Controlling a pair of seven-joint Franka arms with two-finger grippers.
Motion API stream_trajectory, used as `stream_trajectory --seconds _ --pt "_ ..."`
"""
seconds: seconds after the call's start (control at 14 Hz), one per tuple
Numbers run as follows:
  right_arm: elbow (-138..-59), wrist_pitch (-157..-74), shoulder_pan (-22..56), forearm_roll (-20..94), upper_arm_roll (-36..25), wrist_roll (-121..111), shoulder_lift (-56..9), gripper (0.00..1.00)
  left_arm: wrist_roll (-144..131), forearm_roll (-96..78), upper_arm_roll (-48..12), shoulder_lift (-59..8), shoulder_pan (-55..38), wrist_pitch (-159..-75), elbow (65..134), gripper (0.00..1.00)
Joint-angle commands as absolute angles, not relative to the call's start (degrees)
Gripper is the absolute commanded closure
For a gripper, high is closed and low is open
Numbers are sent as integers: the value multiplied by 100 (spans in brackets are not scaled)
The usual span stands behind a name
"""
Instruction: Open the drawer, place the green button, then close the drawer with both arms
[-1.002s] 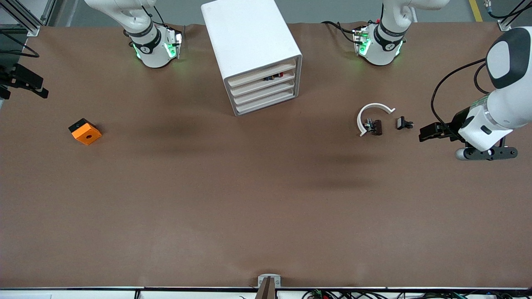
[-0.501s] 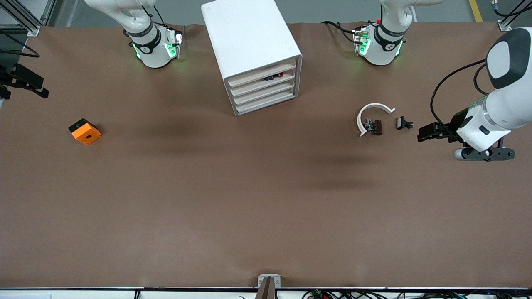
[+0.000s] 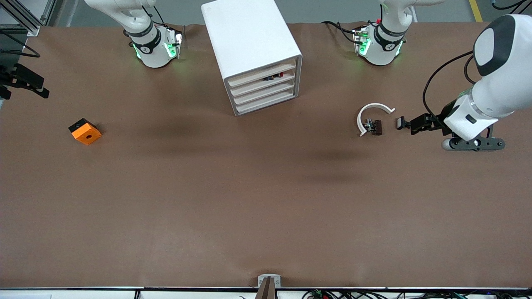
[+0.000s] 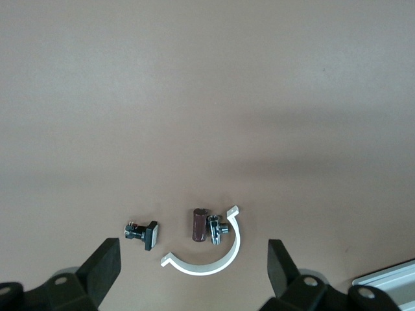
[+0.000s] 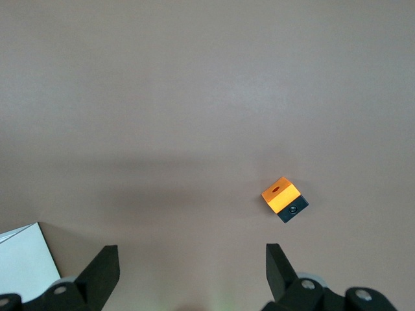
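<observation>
The left arm (image 3: 494, 62) enters at the right edge of the front view, elbow high, wrist angled down toward the frame's middle. The left gripper (image 3: 417, 123) hangs there, fingers (image 4: 104, 269) spread wide, empty. The right gripper (image 5: 191, 275), at the frame's left edge, also stands wide open and empty.

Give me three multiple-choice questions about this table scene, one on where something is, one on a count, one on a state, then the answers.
1. Where does the orange block lie?
A. toward the right arm's end of the table
B. on top of the cabinet
C. inside a drawer

2. How many drawers does the white cabinet have?
A. two
B. four
C. six

3. How does the left pincer stand?
A. shut on the white curved piece
B. shut on nothing
C. open, holding nothing

Answers: 1 A, it lies on the table at that end. 2 B, four beige fronts are stacked. 3 C, its fingers stand wide apart.
</observation>
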State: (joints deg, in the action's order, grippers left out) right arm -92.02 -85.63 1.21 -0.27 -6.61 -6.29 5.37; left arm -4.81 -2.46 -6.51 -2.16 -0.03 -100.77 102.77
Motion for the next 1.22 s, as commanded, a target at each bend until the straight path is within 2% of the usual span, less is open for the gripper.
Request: stream_trajectory --seconds 0.0,0.29,0.57,1.15 --pt "-9308 -8613 123 -105 -650 -615 659 0 -763 -123 -904 298 44 -10108 10661 0" --pt "-9308 -8631 141 -105 -633 -615 668 0 -967 -123 -1028 580 79 -9731 10513 0" --pt "-9308 -8648 132 -79 -633 -283 668 0 -774 -123 -941 606 114 -8764 9757 0" --pt "-9308 -8648 149 -35 -624 -70 677 0 -237 -193 -888 703 501 -8359 9528 0"
